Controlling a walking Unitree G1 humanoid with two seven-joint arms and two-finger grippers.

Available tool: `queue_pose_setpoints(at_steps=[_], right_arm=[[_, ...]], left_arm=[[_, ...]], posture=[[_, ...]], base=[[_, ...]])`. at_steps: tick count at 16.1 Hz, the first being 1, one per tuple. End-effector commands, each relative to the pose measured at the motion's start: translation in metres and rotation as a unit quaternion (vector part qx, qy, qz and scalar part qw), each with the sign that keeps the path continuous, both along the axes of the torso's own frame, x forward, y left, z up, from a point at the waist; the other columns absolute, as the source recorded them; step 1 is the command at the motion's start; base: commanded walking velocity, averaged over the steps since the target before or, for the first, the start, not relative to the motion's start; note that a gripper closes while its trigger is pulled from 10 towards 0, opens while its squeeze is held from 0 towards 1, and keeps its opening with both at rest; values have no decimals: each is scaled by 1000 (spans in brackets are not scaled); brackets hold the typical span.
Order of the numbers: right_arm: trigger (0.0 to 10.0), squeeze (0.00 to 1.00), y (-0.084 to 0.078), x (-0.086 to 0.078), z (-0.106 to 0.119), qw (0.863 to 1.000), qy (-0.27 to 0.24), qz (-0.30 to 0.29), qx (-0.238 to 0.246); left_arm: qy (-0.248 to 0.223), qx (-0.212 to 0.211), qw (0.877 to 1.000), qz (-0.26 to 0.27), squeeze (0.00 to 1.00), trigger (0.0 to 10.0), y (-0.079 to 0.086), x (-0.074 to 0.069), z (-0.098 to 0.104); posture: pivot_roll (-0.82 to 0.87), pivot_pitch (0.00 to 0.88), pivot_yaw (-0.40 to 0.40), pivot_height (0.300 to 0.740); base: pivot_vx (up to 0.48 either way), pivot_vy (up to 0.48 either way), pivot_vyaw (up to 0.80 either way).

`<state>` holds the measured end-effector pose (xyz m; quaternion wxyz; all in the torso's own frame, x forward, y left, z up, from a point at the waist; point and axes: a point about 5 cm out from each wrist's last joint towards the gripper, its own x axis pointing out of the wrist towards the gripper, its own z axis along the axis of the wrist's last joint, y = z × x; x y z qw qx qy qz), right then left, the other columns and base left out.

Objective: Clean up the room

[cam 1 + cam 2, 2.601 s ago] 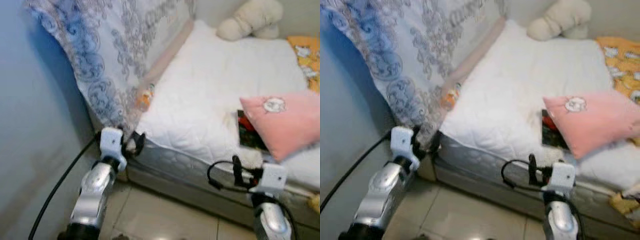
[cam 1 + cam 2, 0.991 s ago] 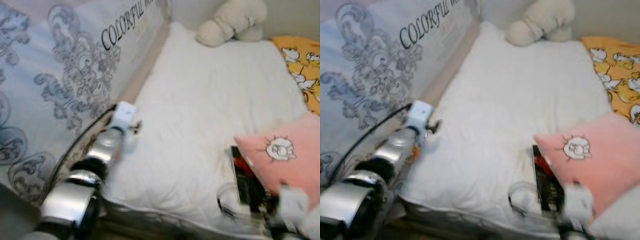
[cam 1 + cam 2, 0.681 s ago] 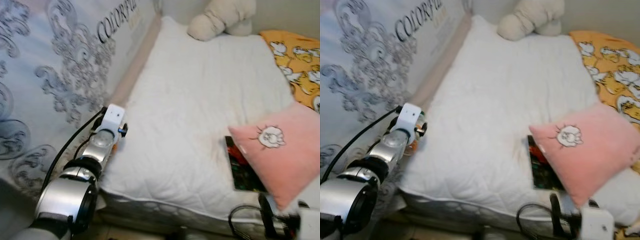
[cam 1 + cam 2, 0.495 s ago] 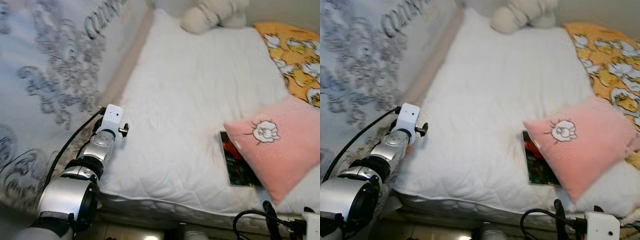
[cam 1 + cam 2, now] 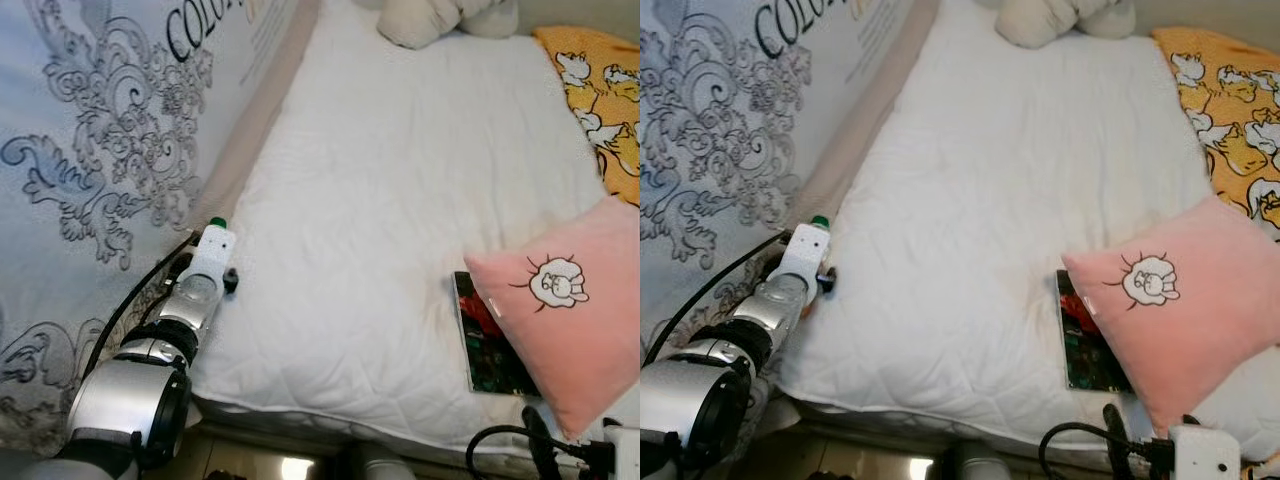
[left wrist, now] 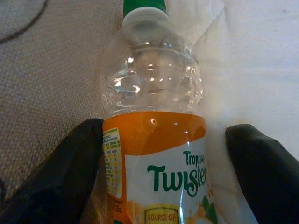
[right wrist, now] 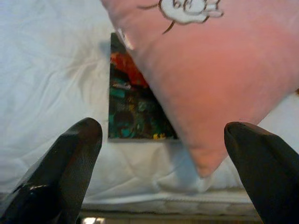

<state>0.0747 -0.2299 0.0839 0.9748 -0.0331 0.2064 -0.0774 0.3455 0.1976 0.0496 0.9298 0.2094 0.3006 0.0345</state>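
Note:
An orange-juice bottle (image 6: 154, 154) with a green cap (image 5: 217, 222) lies at the left edge of the white mattress (image 5: 400, 200), against the mesh bed rail. My left gripper (image 6: 164, 128) is open around it, one finger (image 6: 56, 177) touching its label side and the other finger (image 6: 266, 172) a little apart. My right gripper (image 7: 163, 127) is open at the bed's near edge. It faces a pink pillow (image 7: 219, 70) that partly covers a dark book (image 7: 133, 112).
A patterned fabric bed rail (image 5: 100, 180) runs along the mattress's left side. A cream plush toy (image 5: 440, 18) sits at the head of the bed, and a yellow printed blanket (image 5: 600, 90) lies at the far right. The floor (image 5: 270, 465) shows below the mattress.
The camera has come closer and looks down over the bed. My left arm has reached along the mattress edge to the bottle, whose green cap now peeks past the wrist.

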Motion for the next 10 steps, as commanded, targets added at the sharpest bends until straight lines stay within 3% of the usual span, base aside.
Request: queue_pose_setpoints(at_steps=[1,2,3,10], right_arm=[[10000,0,1,-7,-3,1000,25,15,12],[10000,0,0,-6,-5,999,28,17,12],[10000,0,0,-5,-5,999,28,15,11],[10000,0,9,26,-23,999,20,34,32]], left_arm=[[78,-18,997,-2,0,6392,-2,-23,-29],[83,-24,996,-4,0,6392,-3,-23,-30],[80,-25,996,-4,0,0,-2,-23,-29],[46,-47,998,-21,0,0,3,-13,-17]], posture=[[-317,111,-104,740],[-314,108,-104,740],[-310,105,-102,740],[-226,47,-87,740]], base=[[0,0,0],[0,0,0],[0,0,0],[0,0,0]])
